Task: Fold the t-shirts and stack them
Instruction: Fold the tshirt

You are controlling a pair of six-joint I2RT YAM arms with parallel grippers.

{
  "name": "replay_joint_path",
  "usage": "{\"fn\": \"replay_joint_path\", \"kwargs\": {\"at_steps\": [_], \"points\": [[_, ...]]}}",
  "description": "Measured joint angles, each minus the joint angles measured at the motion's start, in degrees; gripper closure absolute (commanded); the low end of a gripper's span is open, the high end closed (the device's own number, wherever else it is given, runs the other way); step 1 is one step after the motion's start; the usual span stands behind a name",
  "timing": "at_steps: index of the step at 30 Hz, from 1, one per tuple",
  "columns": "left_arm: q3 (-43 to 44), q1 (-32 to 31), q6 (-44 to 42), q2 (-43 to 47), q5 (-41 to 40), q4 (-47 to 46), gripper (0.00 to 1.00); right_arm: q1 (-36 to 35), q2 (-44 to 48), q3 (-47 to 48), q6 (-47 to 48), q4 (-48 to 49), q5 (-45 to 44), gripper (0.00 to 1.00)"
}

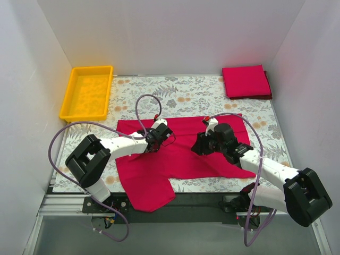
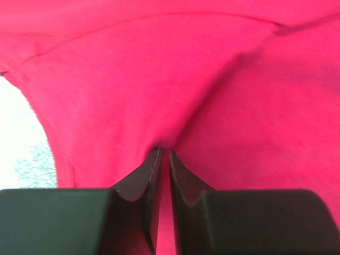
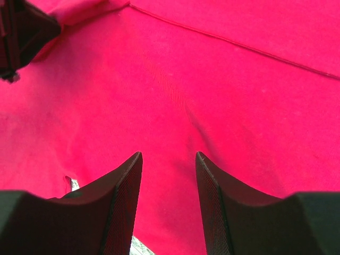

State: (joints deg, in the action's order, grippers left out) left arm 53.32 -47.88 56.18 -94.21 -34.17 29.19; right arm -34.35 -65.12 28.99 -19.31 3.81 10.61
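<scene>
At the left pincer [image 2: 163, 153]: pressed almost together, pinching a small raised fold of the unfolded t-shirt [image 2: 159, 79] between the two dark fingers [image 2: 141, 183]. Around the tips, only red cloth, drawn into soft creases toward the pinch. At the left edge of this wrist view, a pale bit of the tabletop [image 2: 24, 154].

At the right pincer [image 3: 168, 155]: spread apart, holding nothing, with the same red cloth lying directly under the gap and beyond both tips.

From above: both pincers down over the middle of the unfolded t-shirt, near each other but not touching. Shirt spread across the near half of the flower-patterned tabletop, one part hanging over the near edge on the left side.

Well apart, in the far right corner: a stack of folded t-shirts [image 1: 245, 81]. In the far left corner: a yellow tray [image 1: 87, 93].
</scene>
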Motion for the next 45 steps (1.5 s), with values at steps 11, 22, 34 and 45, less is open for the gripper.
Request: {"fn": "replay_joint_path", "kwargs": {"at_steps": [11, 22, 34, 45], "points": [[1.3, 4.5, -1.8, -0.3, -3.1, -1.7, 0.9, -2.8, -2.8, 0.1, 0.5, 2.0, 0.2, 0.49], [3.1, 11.4, -2.6, -3.6, -1.1, -4.0, 0.89, -15.0, -16.9, 11.6, 8.5, 7.0, -2.2, 0.49], [3.2, 19.3, 0.1, -0.8, 3.4, -4.0, 0.88, -20.9, -34.3, 24.7, 16.6, 10.9, -3.8, 0.55], [1.0, 32.5, 8.3, 15.5, 5.1, -5.6, 0.85, -22.3, -44.3, 33.3, 18.1, 11.3, -3.8, 0.55]]}}
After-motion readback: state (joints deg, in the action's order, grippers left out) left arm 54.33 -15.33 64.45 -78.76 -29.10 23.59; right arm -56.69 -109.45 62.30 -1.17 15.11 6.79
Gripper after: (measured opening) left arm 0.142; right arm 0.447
